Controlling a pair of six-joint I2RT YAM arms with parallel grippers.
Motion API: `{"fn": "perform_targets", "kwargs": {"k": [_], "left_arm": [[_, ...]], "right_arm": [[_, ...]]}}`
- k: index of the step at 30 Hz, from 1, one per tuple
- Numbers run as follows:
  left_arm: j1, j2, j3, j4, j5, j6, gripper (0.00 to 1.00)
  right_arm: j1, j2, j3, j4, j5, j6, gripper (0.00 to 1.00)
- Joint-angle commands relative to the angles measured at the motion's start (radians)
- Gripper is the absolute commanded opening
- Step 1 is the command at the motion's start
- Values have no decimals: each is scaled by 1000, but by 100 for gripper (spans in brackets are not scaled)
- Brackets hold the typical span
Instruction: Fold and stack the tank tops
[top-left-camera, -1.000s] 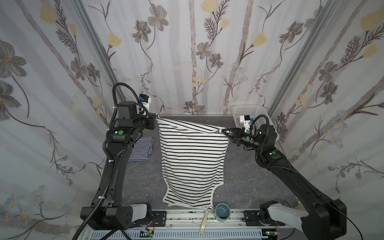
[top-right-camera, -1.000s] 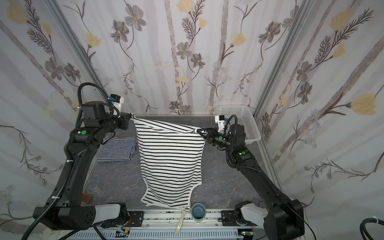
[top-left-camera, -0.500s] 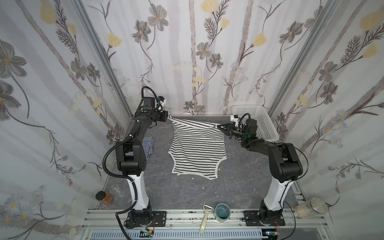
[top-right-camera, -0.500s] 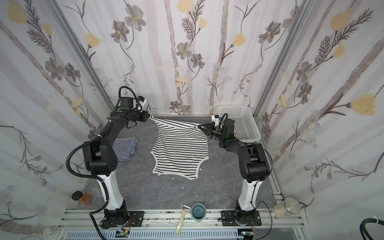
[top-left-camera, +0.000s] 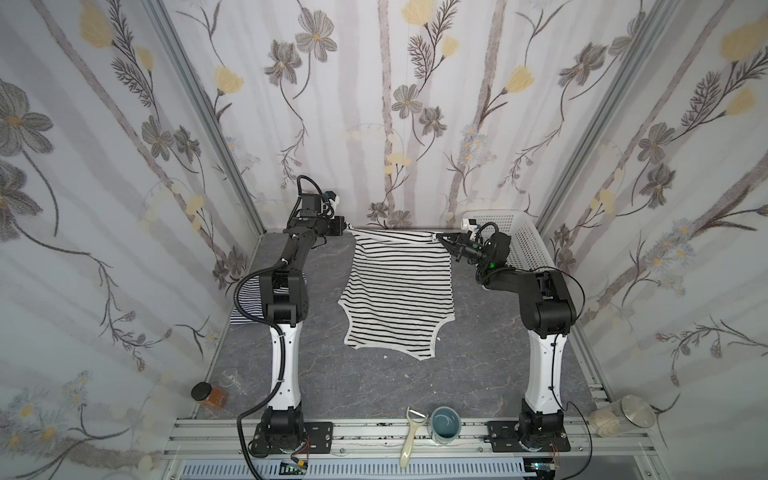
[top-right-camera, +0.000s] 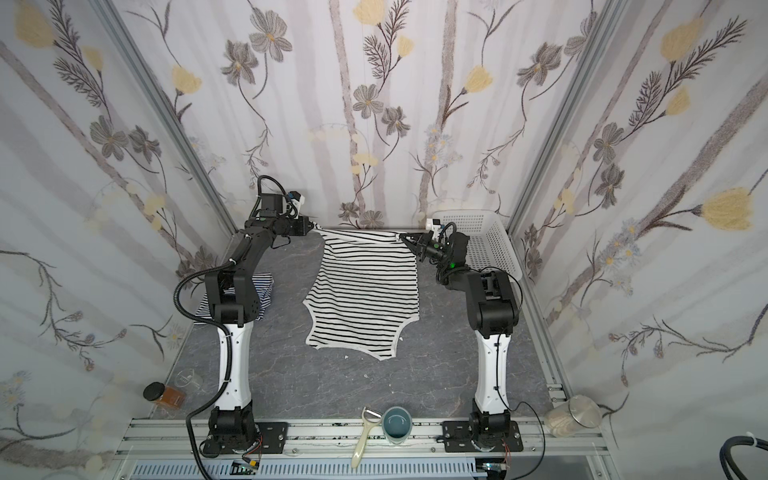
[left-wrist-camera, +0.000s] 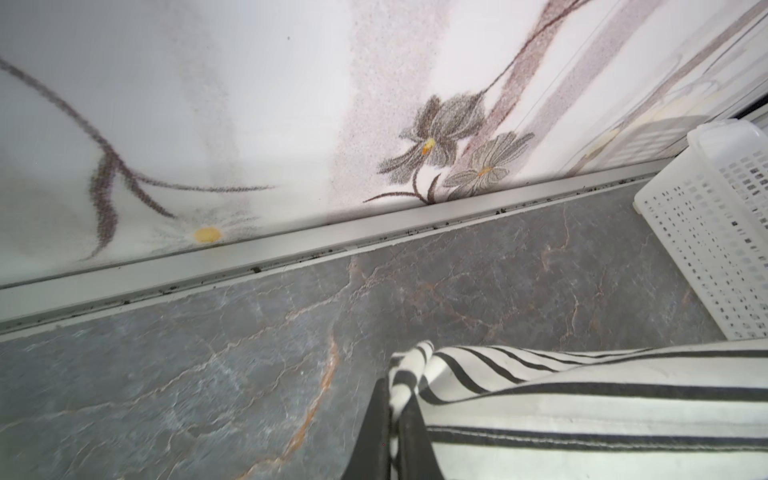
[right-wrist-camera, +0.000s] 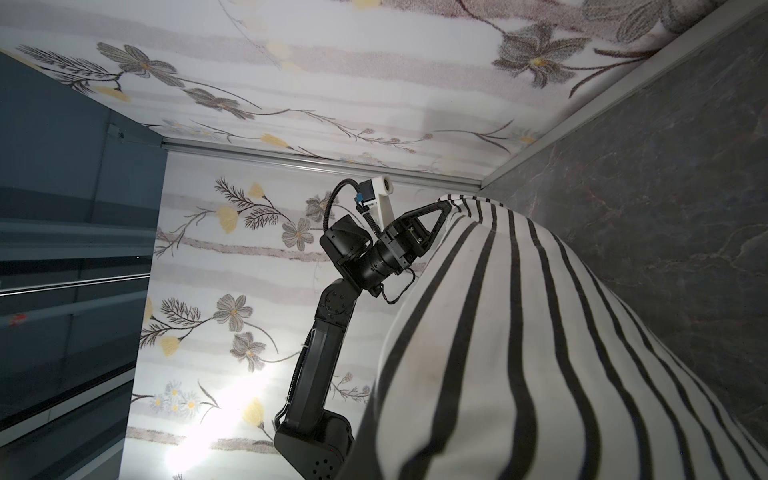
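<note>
The white tank top with wide black stripes (top-left-camera: 399, 291) (top-right-camera: 365, 286) lies spread on the grey table. Its far edge is stretched taut near the back wall between both grippers. My left gripper (top-left-camera: 348, 228) (top-right-camera: 314, 226) is shut on the far left corner; in the left wrist view the cloth (left-wrist-camera: 582, 395) bunches between the dark fingers of that gripper (left-wrist-camera: 392, 386). My right gripper (top-left-camera: 439, 237) (top-right-camera: 402, 237) is shut on the far right corner. In the right wrist view the cloth (right-wrist-camera: 540, 353) hides the fingers. The navy fine-striped tank top (top-left-camera: 249, 307) (top-right-camera: 266, 291) lies folded at the left, partly behind the left arm.
A white perforated basket (top-left-camera: 523, 245) (top-right-camera: 486, 241) (left-wrist-camera: 706, 232) stands in the back right corner, just behind the right gripper. At the front rail lie a peeler (top-left-camera: 411, 440) and a blue cup (top-left-camera: 445, 424). An amber jar (top-left-camera: 210, 397) sits front left, a lidded glass jar (top-left-camera: 623, 419) front right.
Both arms have dropped from high up near the camera and reached to the back wall. The striped top, which hung between them, now lies on the table.
</note>
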Motion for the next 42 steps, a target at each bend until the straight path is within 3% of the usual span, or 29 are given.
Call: {"fn": "perform_targets", "kwargs": {"k": [1, 4, 5, 9, 11, 14, 17, 20, 26, 32, 42], "left_arm": [[-16, 70, 99, 26, 20, -65, 0], [-42, 128, 173, 30, 5, -72, 0], [-50, 144, 190, 34, 0, -74, 9], [-77, 188, 240, 55, -24, -95, 63], [-82, 183, 241, 59, -54, -103, 71], [-69, 144, 203, 58, -100, -129, 75], [-56, 59, 86, 60, -67, -132, 75], [-67, -66, -117, 60, -11, -87, 73], [-154, -336, -556, 63, -58, 60, 71], [-219, -485, -836, 65, -164, 138, 71], [-236, -564, -1022, 55, -269, 216, 72]], "right_arm": [[-6, 12, 40, -127, 45, -94, 12], [-11, 17, 62, -204, 66, -155, 28], [-12, 15, 62, -222, 75, -175, 31], [-14, -19, 36, -247, 115, -231, 36], [-11, -56, 14, -276, 129, -274, 37], [2, -136, -9, -462, 167, -430, 37], [26, -220, -12, -720, 240, -620, 37], [56, -270, -3, -958, 312, -777, 38], [123, -296, 22, -1367, 599, -1069, 38], [185, -297, -33, -1456, 755, -1140, 38], [250, -312, -175, -1427, 849, -1145, 38]]}}
